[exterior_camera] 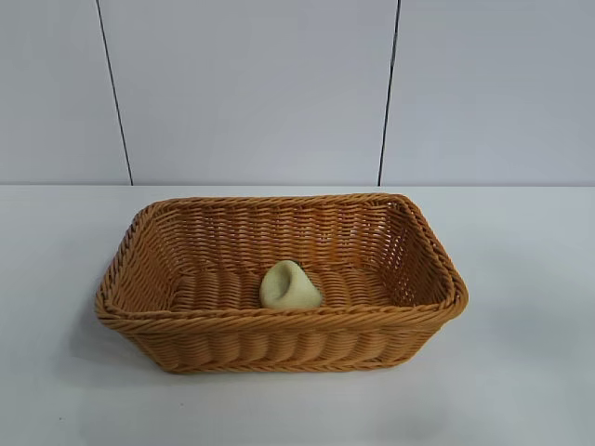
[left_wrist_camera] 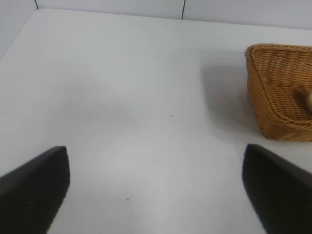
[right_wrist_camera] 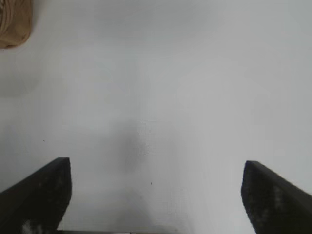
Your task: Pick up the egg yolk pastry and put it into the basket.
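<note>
Wicker basket (exterior_camera: 279, 348) sits mid-table with the egg yolk pastry (exterior_camera: 289, 286) resting on its floor, so the delivery looks complete; left gripper (left_wrist_camera: 156, 187) and right gripper (right_wrist_camera: 156, 192) hover over bare table (left_wrist_camera: 122, 97), fingers spread, holding nothing.

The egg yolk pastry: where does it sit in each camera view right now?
Exterior view: the egg yolk pastry lies on the basket floor, near the front wall.
Left wrist view: only a pale sliver shows inside the basket at the frame edge.
Right wrist view: not in it.
Shared landmark: the basket's woven rim.
</note>
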`<state>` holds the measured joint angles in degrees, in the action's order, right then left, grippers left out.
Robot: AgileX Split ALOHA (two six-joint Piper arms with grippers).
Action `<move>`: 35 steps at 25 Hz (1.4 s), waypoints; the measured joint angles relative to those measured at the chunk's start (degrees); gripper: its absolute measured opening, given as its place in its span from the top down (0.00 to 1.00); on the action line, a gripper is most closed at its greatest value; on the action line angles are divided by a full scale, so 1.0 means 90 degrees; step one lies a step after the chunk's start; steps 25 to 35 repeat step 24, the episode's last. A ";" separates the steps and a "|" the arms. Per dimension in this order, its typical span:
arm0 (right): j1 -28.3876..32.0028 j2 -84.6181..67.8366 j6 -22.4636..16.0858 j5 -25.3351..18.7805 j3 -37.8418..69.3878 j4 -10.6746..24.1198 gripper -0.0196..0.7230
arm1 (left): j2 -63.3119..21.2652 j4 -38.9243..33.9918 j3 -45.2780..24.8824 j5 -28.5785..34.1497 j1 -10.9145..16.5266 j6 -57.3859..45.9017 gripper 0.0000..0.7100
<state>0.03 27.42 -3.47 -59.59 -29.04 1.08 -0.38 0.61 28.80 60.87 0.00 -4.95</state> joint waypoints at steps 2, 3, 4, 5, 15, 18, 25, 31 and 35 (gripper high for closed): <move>0.0000 -0.0562 0.0002 0.0042 0.0022 -0.0034 0.06 | 0.0000 0.0000 0.0000 0.0000 0.0000 0.0000 0.02; 0.0000 -0.0820 0.0002 0.0055 0.0028 -0.0040 0.06 | 0.0000 0.0000 0.0000 0.0000 0.0000 0.0000 0.02; 0.0000 -0.1284 0.0007 0.0071 0.0028 -0.0040 0.06 | 0.0000 0.0000 0.0000 0.0000 0.0000 0.0000 0.02; 0.0000 -0.1534 0.0007 0.0086 0.0028 -0.0040 0.06 | 0.0000 0.0000 0.0000 0.0000 0.0000 0.0000 0.02; 0.0000 -0.3072 0.0007 0.0107 0.0028 -0.0042 0.06 | 0.0000 0.0000 0.0000 -0.0005 0.0000 0.0000 0.02; 0.0000 -0.3072 0.0007 0.0107 0.0028 -0.0042 0.06 | 0.0000 0.0000 0.0000 -0.0005 0.0000 0.0000 0.02; 0.0000 -0.3072 0.0007 0.0107 0.0028 -0.0042 0.06 | 0.0000 0.0000 0.0000 -0.0005 0.0000 0.0000 0.02; 0.0000 -0.3072 0.0007 0.0107 0.0028 -0.0042 0.06 | 0.0000 0.0000 0.0000 -0.0005 0.0000 0.0000 0.02; 0.0000 -0.3072 0.0007 0.0107 0.0028 -0.0042 0.06 | 0.0000 0.0000 0.0000 -0.0005 0.0000 0.0000 0.02</move>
